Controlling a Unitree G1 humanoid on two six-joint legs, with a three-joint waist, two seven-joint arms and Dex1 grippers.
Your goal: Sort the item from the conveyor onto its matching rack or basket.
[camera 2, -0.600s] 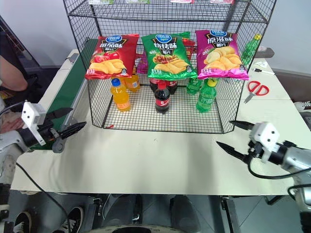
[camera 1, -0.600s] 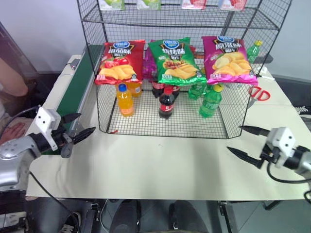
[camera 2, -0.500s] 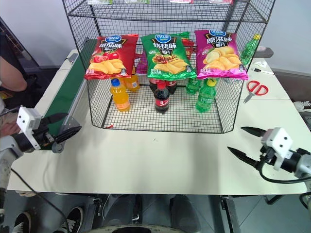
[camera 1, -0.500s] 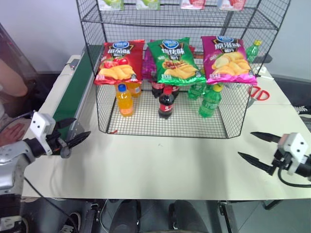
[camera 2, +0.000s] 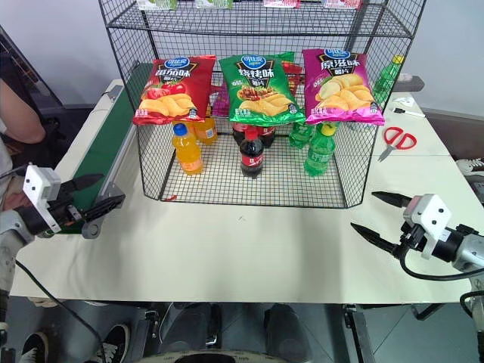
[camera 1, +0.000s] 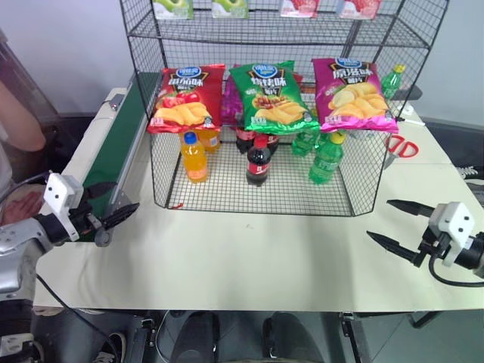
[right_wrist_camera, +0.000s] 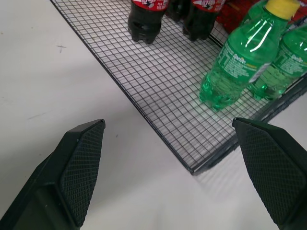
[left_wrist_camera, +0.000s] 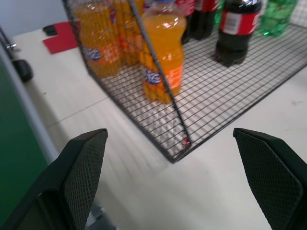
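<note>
brightness: even, bright indoor light is falling from overhead across the table [camera 1: 249,257].
shadows: soft, short shadows are lying under the rack [camera 1: 265,113], toward 6 o'clock.
glare: highlights are shining on the green chip bag [camera 1: 266,94] and its red and magenta neighbours; bottle shoulders are glinting in the wrist views.
blur: the background is looking soft in the left wrist view.
edges: the rack wires are bowing slightly toward 12 o'clock.
</note>
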